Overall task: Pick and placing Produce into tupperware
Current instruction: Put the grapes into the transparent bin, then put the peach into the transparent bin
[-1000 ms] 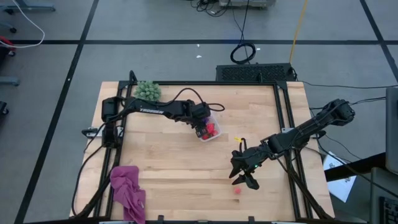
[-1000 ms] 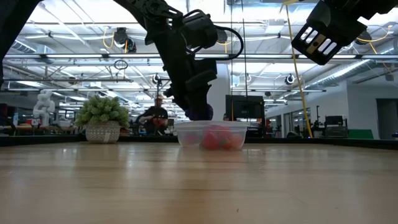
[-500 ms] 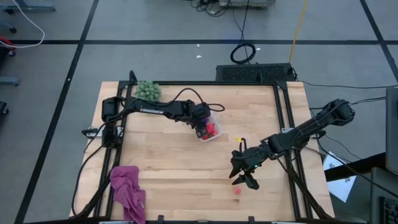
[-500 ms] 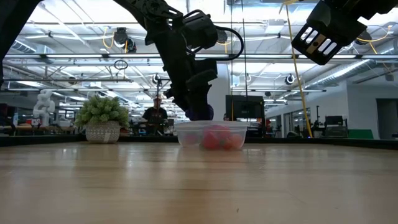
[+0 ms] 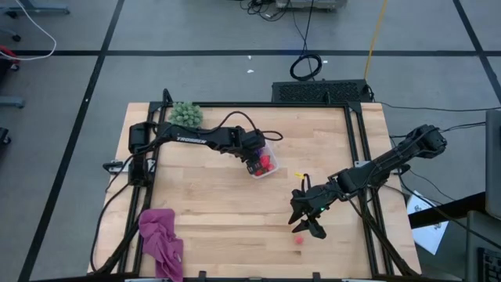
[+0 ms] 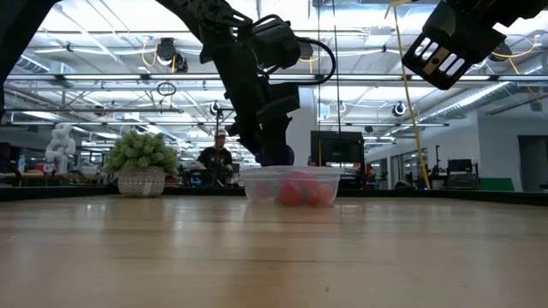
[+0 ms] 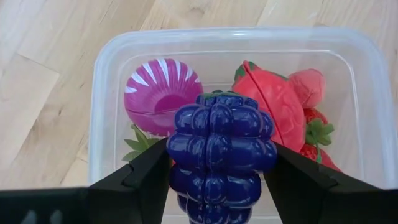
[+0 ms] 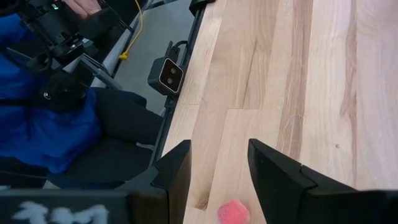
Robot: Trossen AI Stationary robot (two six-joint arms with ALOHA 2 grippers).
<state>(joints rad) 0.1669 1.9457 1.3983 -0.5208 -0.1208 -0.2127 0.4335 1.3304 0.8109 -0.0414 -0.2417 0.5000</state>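
Left pincer: pinching a purple grape cluster directly above the tupperware, far-centre of the table.
Right pincer: fingers spread, nothing held, hovering over a small pink piece near the table's right front.
Handling: the grapes look like light, stiff, smooth plastic; a grip across the bumpy sides should hold.
Count: one tupperware; inside, a magenta striped piece and a red strawberry, more reds partly hidden; one piece loose on the table in the high view.

Wooden table bearing tupperware, spiky green plant, magenta cloth, one loose produce piece.
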